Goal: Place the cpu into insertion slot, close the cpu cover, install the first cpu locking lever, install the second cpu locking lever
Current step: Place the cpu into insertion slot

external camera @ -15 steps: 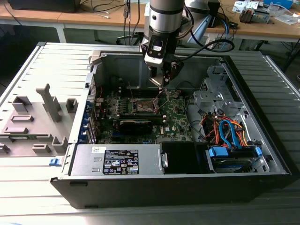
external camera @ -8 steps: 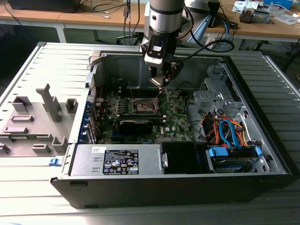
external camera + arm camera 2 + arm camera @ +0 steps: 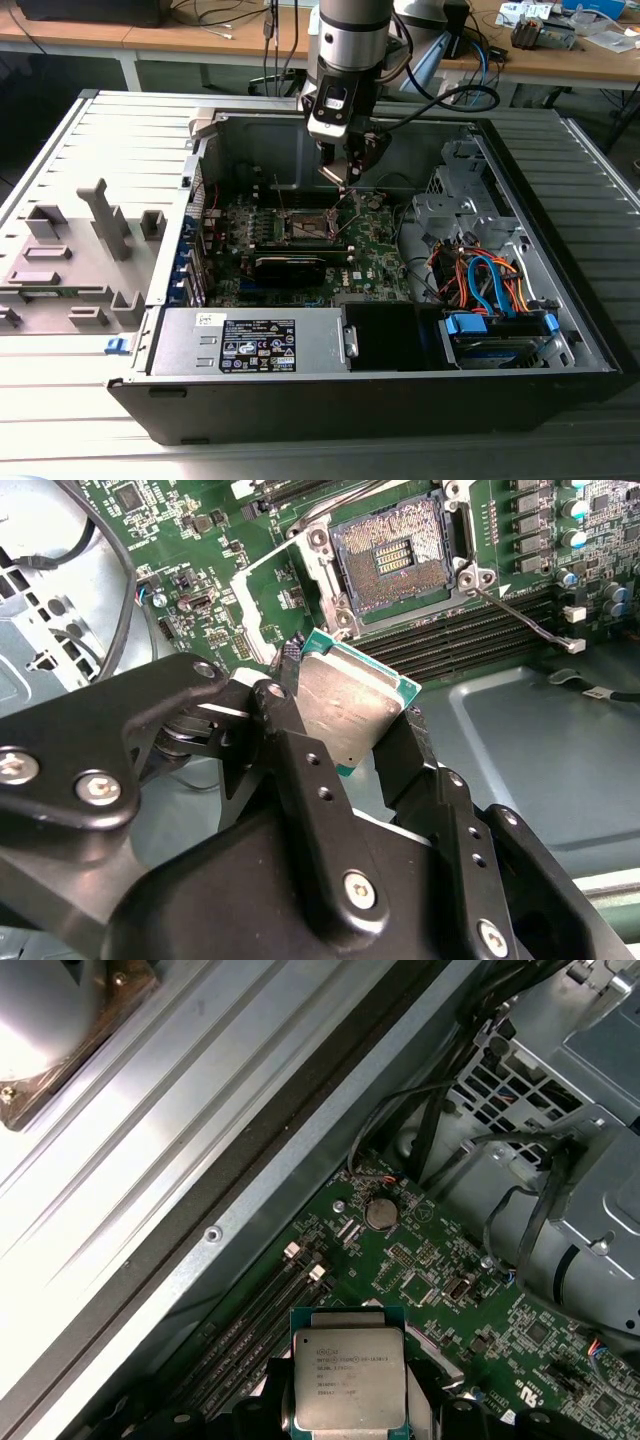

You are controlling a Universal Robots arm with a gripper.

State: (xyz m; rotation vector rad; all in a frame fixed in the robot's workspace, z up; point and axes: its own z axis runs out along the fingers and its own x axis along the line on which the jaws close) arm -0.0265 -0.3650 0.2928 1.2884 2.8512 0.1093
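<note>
Black tool point(image 3: 352, 702) pinches the flat square silver-topped cpu point(image 3: 348, 1375), seemingly above the pin-studded insertion slot point(image 3: 392, 555)

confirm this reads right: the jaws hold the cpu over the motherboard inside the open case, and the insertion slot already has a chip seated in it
One thing is wrong: the insertion slot is empty. The second wrist view shows its bare contact pins, with no chip in it. As you say, the gripper has its jaws shut on the cpu, held over the motherboard inside the open case.
</note>
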